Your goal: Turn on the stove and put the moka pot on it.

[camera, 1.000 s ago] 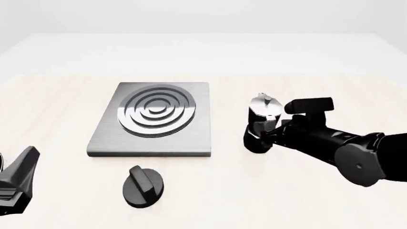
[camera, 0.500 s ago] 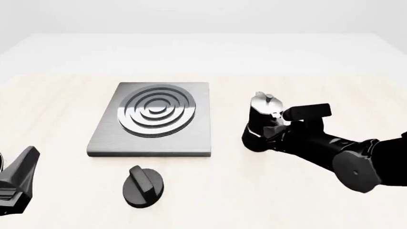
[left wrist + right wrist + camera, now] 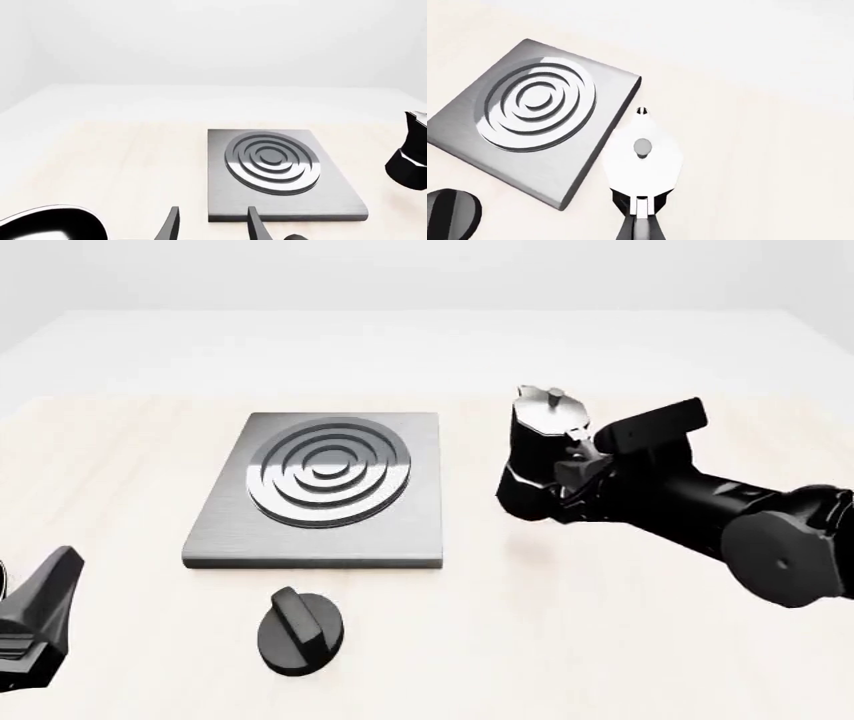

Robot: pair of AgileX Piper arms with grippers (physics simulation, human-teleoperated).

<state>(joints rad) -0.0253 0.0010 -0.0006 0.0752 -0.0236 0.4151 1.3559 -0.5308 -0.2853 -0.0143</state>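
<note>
The stove plate [image 3: 320, 490] lies flat left of centre, dark grey with silver rings [image 3: 270, 162] [image 3: 534, 110]. Its round black knob [image 3: 300, 630] [image 3: 450, 215] sits apart on the table, in front of the plate. The moka pot [image 3: 538, 455], black with a shiny lid [image 3: 642, 155], hangs above the table just right of the plate. My right gripper [image 3: 577, 468] is shut on its handle. The pot also shows at the edge of the left wrist view [image 3: 408, 160]. My left gripper [image 3: 34, 625] [image 3: 213, 227] rests open at the near left, holding nothing.
The pale wooden table [image 3: 641, 660] stretches around the stove. The right arm [image 3: 747, 530] reaches in from the right, low over the table. A faint shadow [image 3: 534, 552] lies on the table under the raised pot.
The right gripper has raised the moka pot off the table and carried it slightly left, toward the plate. The left arm, plate and knob have not moved.
</note>
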